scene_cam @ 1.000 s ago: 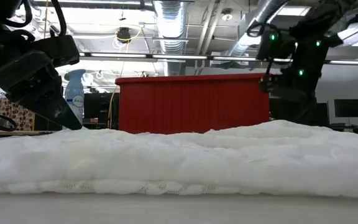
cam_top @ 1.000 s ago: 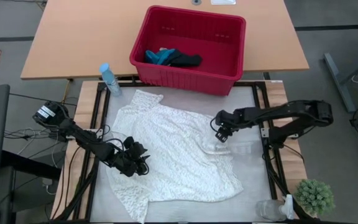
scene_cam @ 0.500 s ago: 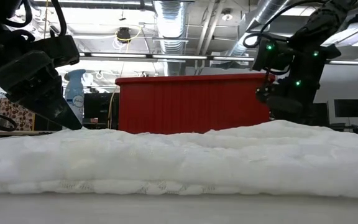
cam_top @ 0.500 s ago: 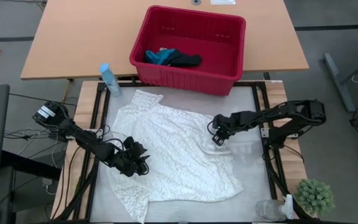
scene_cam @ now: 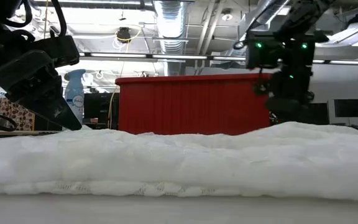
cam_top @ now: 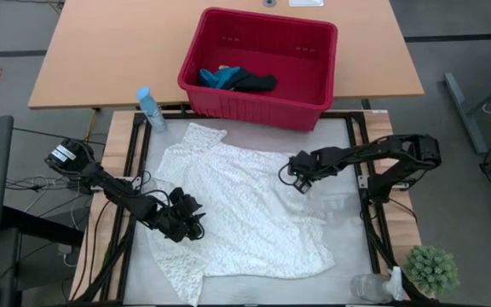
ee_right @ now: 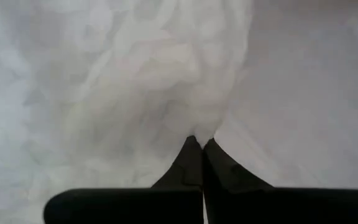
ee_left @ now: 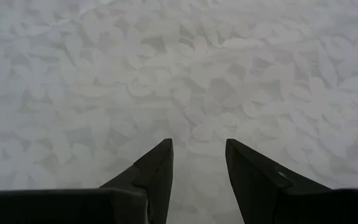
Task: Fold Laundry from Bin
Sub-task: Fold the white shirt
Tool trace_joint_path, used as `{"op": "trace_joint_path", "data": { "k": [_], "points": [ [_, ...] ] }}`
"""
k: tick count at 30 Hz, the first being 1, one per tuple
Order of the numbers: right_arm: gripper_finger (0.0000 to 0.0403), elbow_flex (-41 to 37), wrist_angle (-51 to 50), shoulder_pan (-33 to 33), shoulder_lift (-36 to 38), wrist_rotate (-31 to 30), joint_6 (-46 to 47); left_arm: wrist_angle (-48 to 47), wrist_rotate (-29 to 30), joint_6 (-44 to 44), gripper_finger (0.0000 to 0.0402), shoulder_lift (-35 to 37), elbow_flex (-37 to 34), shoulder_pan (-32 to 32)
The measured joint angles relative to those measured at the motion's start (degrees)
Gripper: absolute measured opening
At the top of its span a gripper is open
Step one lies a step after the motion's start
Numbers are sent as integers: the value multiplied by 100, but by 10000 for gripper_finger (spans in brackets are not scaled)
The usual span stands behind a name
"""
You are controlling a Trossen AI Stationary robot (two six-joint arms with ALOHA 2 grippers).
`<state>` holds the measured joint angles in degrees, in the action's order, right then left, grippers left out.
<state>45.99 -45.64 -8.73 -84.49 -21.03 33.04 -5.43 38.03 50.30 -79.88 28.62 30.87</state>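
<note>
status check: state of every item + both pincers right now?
white lacy cloth: spread flat on the table, right edge bunched up
red bin: upright, behind the work surface
navy cloth: crumpled in the bin
teal cloth: crumpled in the bin beside the navy cloth
left pincer: open, over the white cloth
right pincer: shut on the white cloth's edge
spray bottle: standing by the table corner

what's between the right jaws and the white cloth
Nothing visible. The right gripper is already shut on the edge of the white cloth at its right side, pinching a fold. The left gripper sits open over the cloth's left part.
</note>
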Motion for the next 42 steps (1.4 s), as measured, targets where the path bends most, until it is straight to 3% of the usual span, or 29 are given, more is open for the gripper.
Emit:
{"op": "trace_joint_path", "data": {
  "k": [9, 16, 25, 35, 37, 40, 42],
  "points": [
    [16, 374, -436, -233, 2, -915, 41, -7, 23, -7, 139, 0, 0, 0],
    [35, 372, -490, -627, 7, -1867, 729, -9, 25, -3, 139, 0, 0, 0],
    [83, 368, -440, -964, -9, -1292, 224, -7, -7, -4, 139, 0, 0, 0],
    [185, 363, -512, -1104, -4, -2080, 250, -20, 0, -54, 139, 0, 1, 0],
    [191, 388, -475, -1135, -4, -2082, 179, 3, 209, -70, 139, 0, 1, 2],
    [193, 396, -218, -1136, -4, -1967, -161, 321, 997, -111, 139, 8, 0, -47],
    [193, 396, -71, -1131, -4, -1835, -375, 662, 1222, -568, 139, 121, 24, -195]
  ]
}}
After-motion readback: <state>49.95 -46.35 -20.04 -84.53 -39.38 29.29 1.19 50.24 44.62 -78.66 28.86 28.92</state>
